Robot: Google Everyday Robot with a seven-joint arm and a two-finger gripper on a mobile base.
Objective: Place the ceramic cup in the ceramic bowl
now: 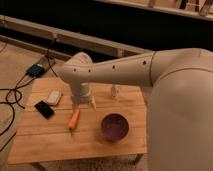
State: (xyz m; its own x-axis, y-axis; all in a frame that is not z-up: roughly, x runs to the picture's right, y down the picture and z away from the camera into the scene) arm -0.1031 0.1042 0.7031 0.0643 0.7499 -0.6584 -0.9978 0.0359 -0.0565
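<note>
A low wooden table [50, 140] stands before me, and the robot's thick white arm [130, 70] reaches across it from the right, its bulk hiding the table's right end. The gripper [84, 106] hangs well above the table's middle with its two fingers spread wide and nothing between them, with an orange carrot [74, 120] on the table below. The ceramic cup [114, 91] stands upright near the far edge, apart from the gripper, the purple ceramic bowl [115, 126] sits nearer in front of it, and a white gadget [53, 97] and black phone [44, 109] lie to the left.
</note>
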